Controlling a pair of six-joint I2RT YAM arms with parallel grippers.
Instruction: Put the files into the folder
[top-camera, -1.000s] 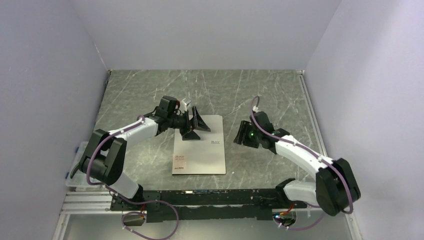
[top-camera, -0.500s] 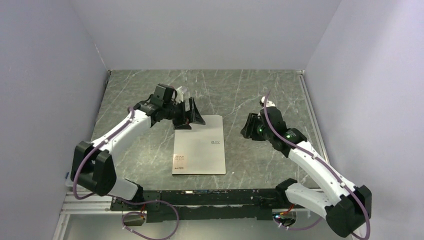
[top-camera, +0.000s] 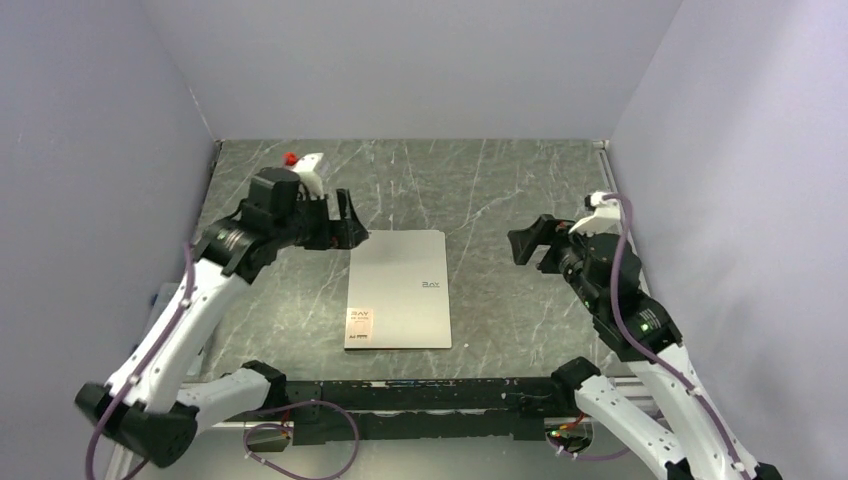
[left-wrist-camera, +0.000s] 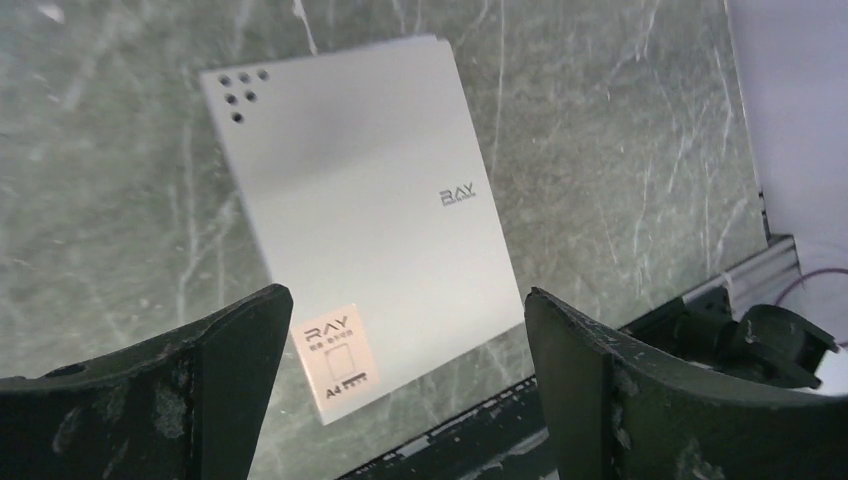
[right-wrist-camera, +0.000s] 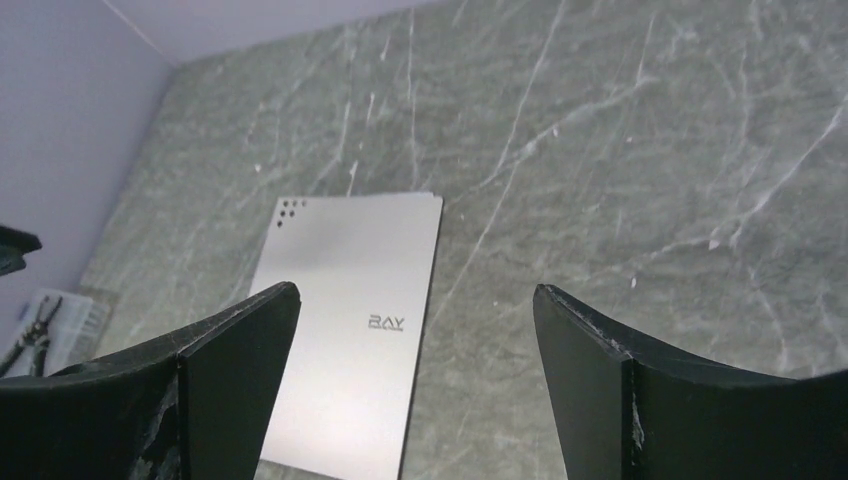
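Note:
The folder (top-camera: 400, 290) lies shut and flat on the marble table, silver-grey cover up, with a small logo and a corner label. It also shows in the left wrist view as the folder (left-wrist-camera: 370, 220) and in the right wrist view as the folder (right-wrist-camera: 350, 270). The files are out of view. My left gripper (top-camera: 348, 222) hangs open in the air just off the folder's far left corner; its jaws (left-wrist-camera: 405, 298) are empty. My right gripper (top-camera: 530, 245) hovers open to the right of the folder, and its jaws (right-wrist-camera: 417, 291) hold nothing.
A clear tray with pliers (right-wrist-camera: 45, 320) sits off the table's left edge. A black rail (top-camera: 420, 385) runs along the near edge between the arm bases. Lilac walls close in the left, back and right sides.
Both arms have risen and drawn back from the folder, the left one to the left, the right one to the right. The right gripper's jaws have spread wider. The folder has not moved.

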